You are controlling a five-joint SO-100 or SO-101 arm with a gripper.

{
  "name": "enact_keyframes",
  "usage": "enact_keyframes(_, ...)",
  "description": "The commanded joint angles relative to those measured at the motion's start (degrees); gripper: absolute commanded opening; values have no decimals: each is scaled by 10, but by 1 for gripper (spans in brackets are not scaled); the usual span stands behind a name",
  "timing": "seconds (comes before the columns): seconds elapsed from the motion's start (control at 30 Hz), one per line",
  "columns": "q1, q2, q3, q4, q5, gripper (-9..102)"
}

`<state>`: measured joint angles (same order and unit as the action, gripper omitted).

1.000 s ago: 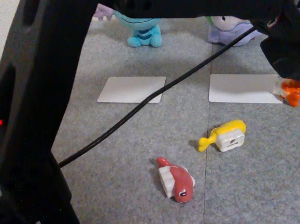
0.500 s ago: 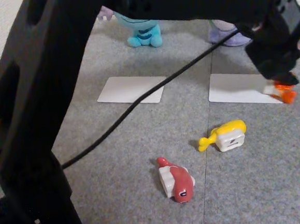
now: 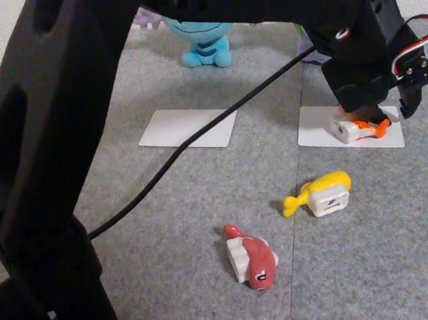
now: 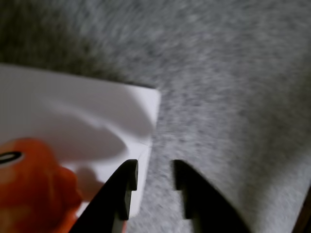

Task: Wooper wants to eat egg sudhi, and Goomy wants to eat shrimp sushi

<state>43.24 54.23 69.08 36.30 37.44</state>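
The orange-topped shrimp sushi (image 3: 358, 128) lies on its side on the right white card (image 3: 317, 133). My gripper (image 3: 370, 118) hangs just over it. In the wrist view the shrimp sushi (image 4: 29, 187) sits outside the jaws, against the left finger (image 4: 124, 191). The gripper (image 4: 155, 179) is open by a narrow gap, with only carpet showing between the fingers. The yellow egg sudhi (image 3: 324, 193) rests on the carpet in front of that card. Wooper (image 3: 203, 46) sits at the back, its top cut off by my arm. Goomy is hidden behind the arm.
A second white card (image 3: 188, 127) lies in front of Wooper. A dark-red-topped sushi (image 3: 253, 259) lies on the carpet nearer the camera. The arm's black cable (image 3: 198, 143) runs across the left card. The black arm base (image 3: 48, 217) stands at the left.
The gripper swept left from the carpet at the right edge to the right card. The shrimp sushi moved with it and now lies on the card.
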Motion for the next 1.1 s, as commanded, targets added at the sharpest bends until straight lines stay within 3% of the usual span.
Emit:
enact_keyframes(0.0, 0, 98, -28, 18, 33, 20)
enact_keyframes(0.13, -11, 187, -28, 100, 53, 21)
enact_keyframes(0.37, -34, 288, -22, 360, 47, 21)
enact_keyframes(0.53, -21, 295, -21, 487, 52, 21)
enact_keyframes(0.83, 63, 244, -18, 570, 57, 21)
enact_keyframes(1.07, 119, 144, -19, 536, 56, 21)
